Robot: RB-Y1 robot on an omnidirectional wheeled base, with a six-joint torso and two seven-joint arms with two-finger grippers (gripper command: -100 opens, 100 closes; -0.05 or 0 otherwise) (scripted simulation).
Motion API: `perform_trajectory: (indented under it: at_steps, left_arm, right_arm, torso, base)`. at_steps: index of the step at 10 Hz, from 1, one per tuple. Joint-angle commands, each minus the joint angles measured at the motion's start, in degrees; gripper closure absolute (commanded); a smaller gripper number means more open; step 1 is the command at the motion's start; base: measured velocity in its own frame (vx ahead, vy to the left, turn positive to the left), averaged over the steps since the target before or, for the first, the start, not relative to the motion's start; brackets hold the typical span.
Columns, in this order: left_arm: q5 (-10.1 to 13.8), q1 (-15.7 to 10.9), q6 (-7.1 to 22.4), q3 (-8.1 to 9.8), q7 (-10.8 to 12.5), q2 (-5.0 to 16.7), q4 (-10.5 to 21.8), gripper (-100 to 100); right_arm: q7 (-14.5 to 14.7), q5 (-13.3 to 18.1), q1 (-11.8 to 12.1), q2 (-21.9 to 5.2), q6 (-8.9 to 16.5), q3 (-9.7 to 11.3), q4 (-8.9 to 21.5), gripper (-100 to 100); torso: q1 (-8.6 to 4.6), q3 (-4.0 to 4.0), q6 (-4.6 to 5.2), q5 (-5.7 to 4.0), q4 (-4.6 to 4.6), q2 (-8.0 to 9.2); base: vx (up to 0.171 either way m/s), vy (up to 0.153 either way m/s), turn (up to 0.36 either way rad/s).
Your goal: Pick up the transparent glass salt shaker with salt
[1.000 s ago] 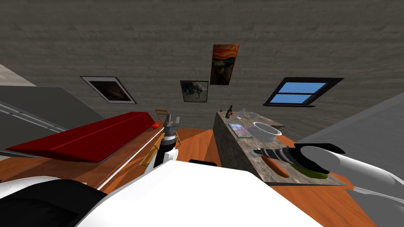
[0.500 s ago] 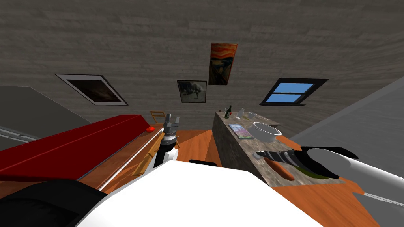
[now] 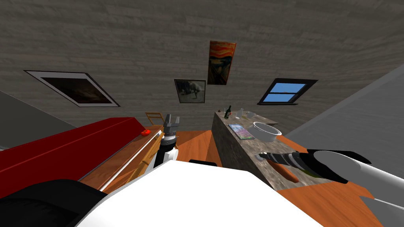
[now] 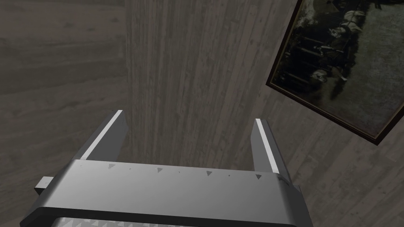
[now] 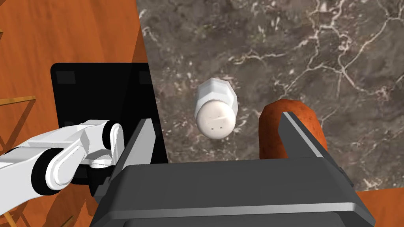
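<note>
Right gripper (image 5: 216, 118): spread wide and holding nothing, pointing down at the dark, white-veined marble counter top (image 5: 315, 47).
Right arm: in the head view, stretched out over the near end of the counter.
Task's thing: white faceted salt shaker with a round, hole-dotted cap (image 5: 216, 108), upright on the counter close to the edge that borders the orange wooden floor (image 5: 71, 31).
Shaker and fingers: framed between the two grey blades along the gripper's line of sight, touching neither.
Neighbour: orange-brown, round-ended long vegetable (image 5: 270, 132), lying on the marble just beside the shaker and partly hidden behind one finger.
Left gripper (image 4: 189, 118): fingers far apart with nothing between them. In the head view, raised upright between the long red-topped furniture (image 3: 71, 146) and the counter, well apart from the shaker.
Farther along the counter: round white bowl (image 3: 267, 132), flat colourful book (image 3: 241, 131) and dark green bottle (image 3: 227, 112), all well apart from the right gripper.
</note>
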Motion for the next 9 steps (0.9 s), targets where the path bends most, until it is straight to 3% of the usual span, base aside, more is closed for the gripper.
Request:
perform_trajectory:
  at_steps: [1, 2, 7, 9]
  left_arm:
    - [0.0, 0.0, 0.0, 0.00, 0.0, 0.0, 0.0, 0]
    - [0.0, 0.0, 0.0, 0.00, 0.0, 0.0, 0.0, 0]
    - [0.0, 0.0, 0.0, 0.00, 0.0, 0.0, 0.0, 0]
    - [0.0, 0.0, 0.0, 0.00, 0.0, 0.0, 0.0, 0]
  right_arm:
    - [2.9, -0.2, -0.2, 0.2, 0.5, -1.2, 1.5, -100]
    - [3.2, -0.2, -0.2, 0.2, 0.5, -1.2, 1.5, -100]
    - [10.5, -0.6, -0.7, 0.9, 1.6, -4.1, 5.6, -100]
    - [10.2, -0.5, -0.7, 0.8, 1.6, -4.0, 5.3, -100]
  torso:
    - [0.00, 0.00, 0.00, 0.00, 0.00, 0.00]
    - [0.01, -0.02, 0.02, -0.01, -0.01, -0.04]
    - [-0.04, -0.02, -0.01, -0.01, -0.01, -0.02]
    - [-0.04, -0.01, -0.01, -0.01, 0.00, 0.00]
  base:
    - [0.070, 0.054, -0.099]
    - [0.060, 0.043, -0.052]
    - [0.063, 0.050, -0.082]
    - [0.034, 0.032, -0.033]
